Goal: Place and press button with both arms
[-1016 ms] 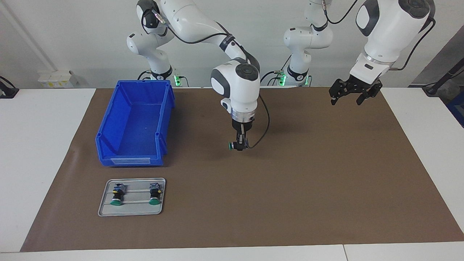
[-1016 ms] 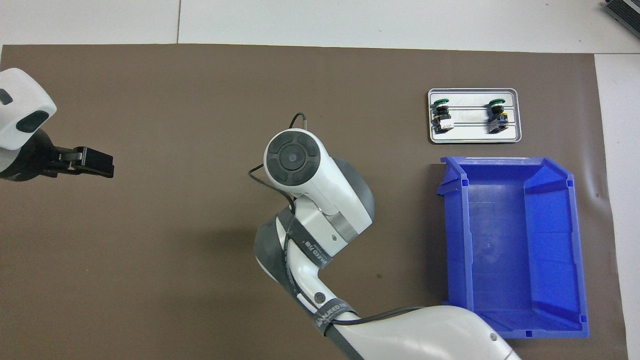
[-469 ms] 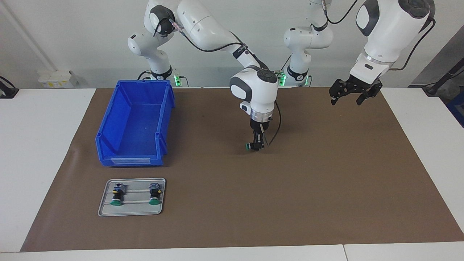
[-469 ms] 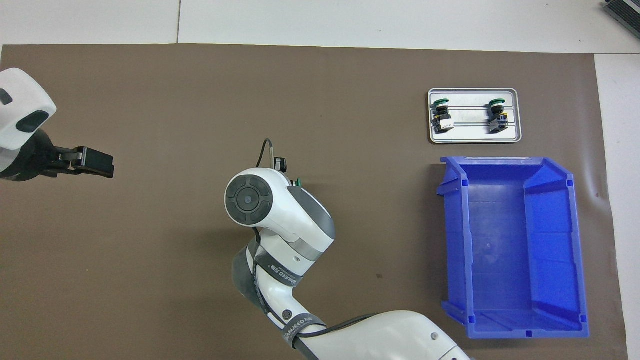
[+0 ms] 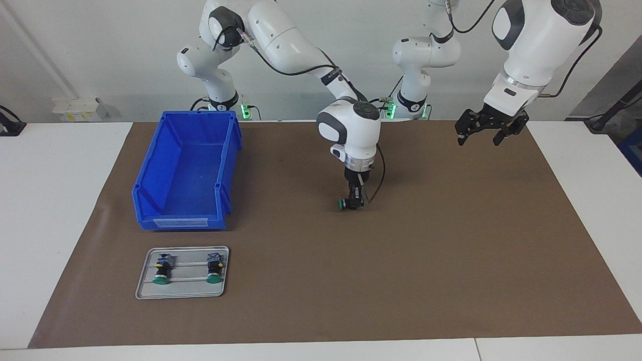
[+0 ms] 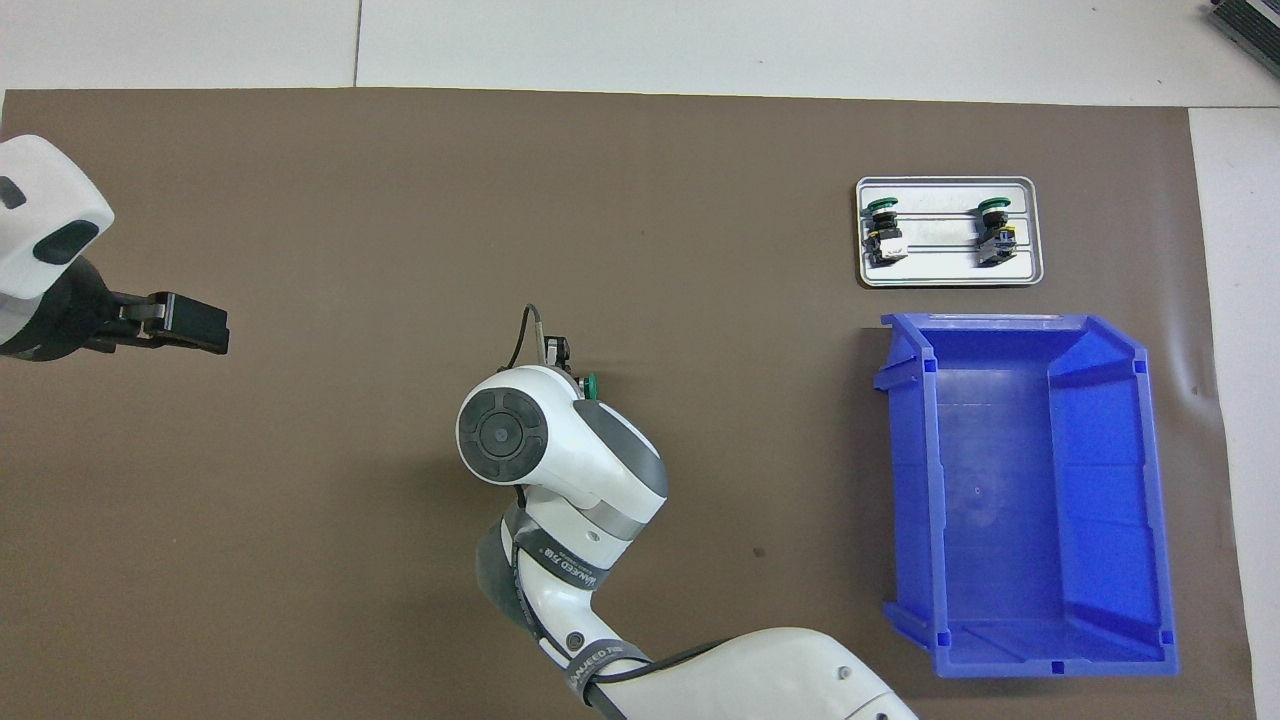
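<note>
Button sits low at the middle of the counter, on or just above the brown mat, green cap pointing toward the right arm's end. Our right hand reaches straight down onto it, fingers on either side of its black body; we cannot tell whether they grip it. Our left hand hangs open over the mat, about midway between the robots' edge and the far edge, at the left arm's end, waiting. A blue bin stands toward the right arm's end. Farther from us, a grey tray carries two more buttons.
</note>
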You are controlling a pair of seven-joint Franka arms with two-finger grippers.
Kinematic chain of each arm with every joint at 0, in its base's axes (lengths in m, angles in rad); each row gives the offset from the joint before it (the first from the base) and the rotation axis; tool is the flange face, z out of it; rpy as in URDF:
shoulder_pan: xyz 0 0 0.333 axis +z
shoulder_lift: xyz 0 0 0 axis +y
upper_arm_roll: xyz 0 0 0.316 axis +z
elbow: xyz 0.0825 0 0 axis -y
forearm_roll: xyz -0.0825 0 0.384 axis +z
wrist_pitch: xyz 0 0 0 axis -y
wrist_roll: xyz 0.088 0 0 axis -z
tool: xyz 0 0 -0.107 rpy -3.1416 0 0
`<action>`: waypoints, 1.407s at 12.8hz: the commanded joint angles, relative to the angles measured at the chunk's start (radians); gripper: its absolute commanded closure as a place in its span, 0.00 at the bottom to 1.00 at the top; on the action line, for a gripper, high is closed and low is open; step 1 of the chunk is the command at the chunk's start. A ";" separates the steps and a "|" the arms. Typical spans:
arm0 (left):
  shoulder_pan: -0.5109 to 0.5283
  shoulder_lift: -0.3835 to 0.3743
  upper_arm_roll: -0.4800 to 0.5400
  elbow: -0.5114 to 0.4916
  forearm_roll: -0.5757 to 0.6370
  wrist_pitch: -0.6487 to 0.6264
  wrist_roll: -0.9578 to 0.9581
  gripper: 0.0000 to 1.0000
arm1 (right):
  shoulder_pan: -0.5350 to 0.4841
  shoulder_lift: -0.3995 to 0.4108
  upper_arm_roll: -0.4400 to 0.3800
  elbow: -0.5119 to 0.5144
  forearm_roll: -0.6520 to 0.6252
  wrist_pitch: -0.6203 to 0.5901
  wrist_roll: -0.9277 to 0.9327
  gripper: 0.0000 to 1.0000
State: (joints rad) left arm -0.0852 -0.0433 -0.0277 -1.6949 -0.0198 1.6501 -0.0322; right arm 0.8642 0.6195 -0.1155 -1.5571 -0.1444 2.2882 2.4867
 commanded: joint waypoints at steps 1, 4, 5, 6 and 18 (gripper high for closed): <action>-0.011 -0.027 0.003 -0.035 -0.009 0.043 -0.002 0.00 | -0.008 -0.036 0.002 -0.018 -0.061 -0.015 -0.032 0.00; -0.014 -0.026 0.002 -0.037 -0.009 0.074 0.030 0.00 | -0.089 -0.176 0.005 -0.075 -0.049 -0.029 -0.196 0.00; -0.018 -0.026 -0.001 -0.049 -0.009 0.101 0.031 0.00 | -0.117 -0.246 0.005 -0.121 -0.046 -0.032 -0.268 0.00; -0.019 -0.029 -0.009 -0.061 -0.012 0.123 0.031 0.00 | -0.143 -0.312 0.005 -0.173 -0.043 -0.033 -0.346 0.00; -0.301 0.115 -0.012 -0.276 -0.083 0.651 0.549 0.00 | -0.609 -0.607 0.005 -0.216 0.085 -0.300 -1.599 0.00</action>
State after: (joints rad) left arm -0.3665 0.0679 -0.0575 -1.9617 -0.0694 2.2527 0.3454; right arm 0.3127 0.0494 -0.1268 -1.7486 -0.0799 2.0150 1.0606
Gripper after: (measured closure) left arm 0.000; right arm 0.000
